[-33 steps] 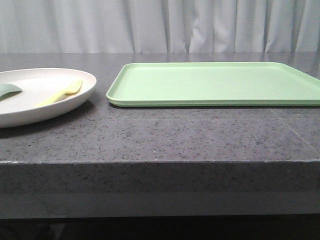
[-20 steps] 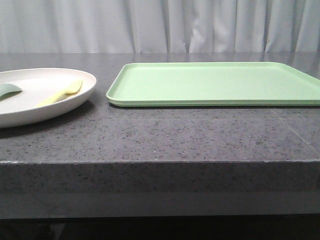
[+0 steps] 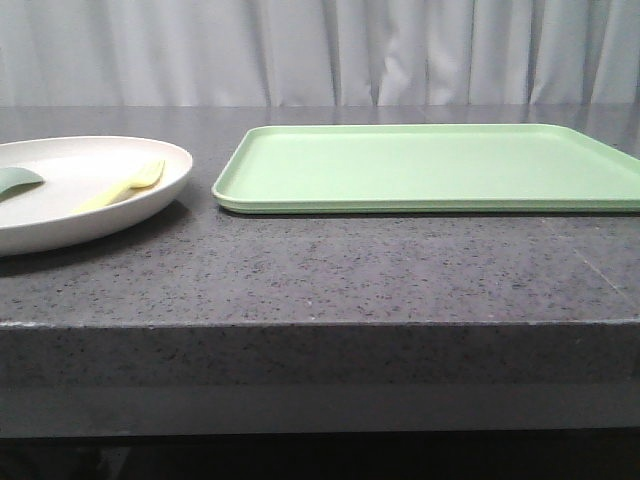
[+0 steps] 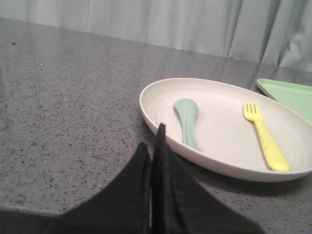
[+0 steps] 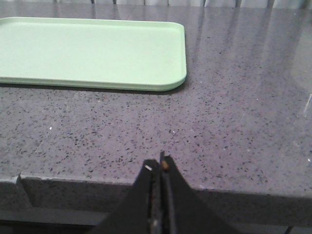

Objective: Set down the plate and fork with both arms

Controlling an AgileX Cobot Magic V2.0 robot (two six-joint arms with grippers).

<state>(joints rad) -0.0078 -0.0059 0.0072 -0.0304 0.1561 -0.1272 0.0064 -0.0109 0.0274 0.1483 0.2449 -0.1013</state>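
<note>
Front view: one plate (image 3: 90, 190) near the counter's (image 3: 320, 270) left edge, carrying one yellow fork (image 3: 125, 186) and one teal spoon (image 3: 18, 181); one green tray (image 3: 430, 165) just beside the plate toward the right edge, bare; neither hand visible here. Left wrist view: left hand (image 4: 155, 146) pressed together, gripping nothing, low over the counter near the plate's rim, spoon (image 4: 187, 119) lying closest and fork (image 4: 265, 136) farther across the plate (image 4: 161, 105), tines pointing toward the back edge; a corner of the tray (image 4: 290, 92) beyond. Right wrist view: right hand (image 5: 160, 173) likewise pressed together and bare, back at the front edge, well apart from the tray (image 5: 92, 51). Judged stage: nothing grasped yet, approach not begun. Best to spread the left hand before reaching, take the plate by its near rim, lift level so fork and spoon do not slide, and set down flat inside the tray; fork likely better pinched across its handle mid-length, clear of the spoon.
</note>
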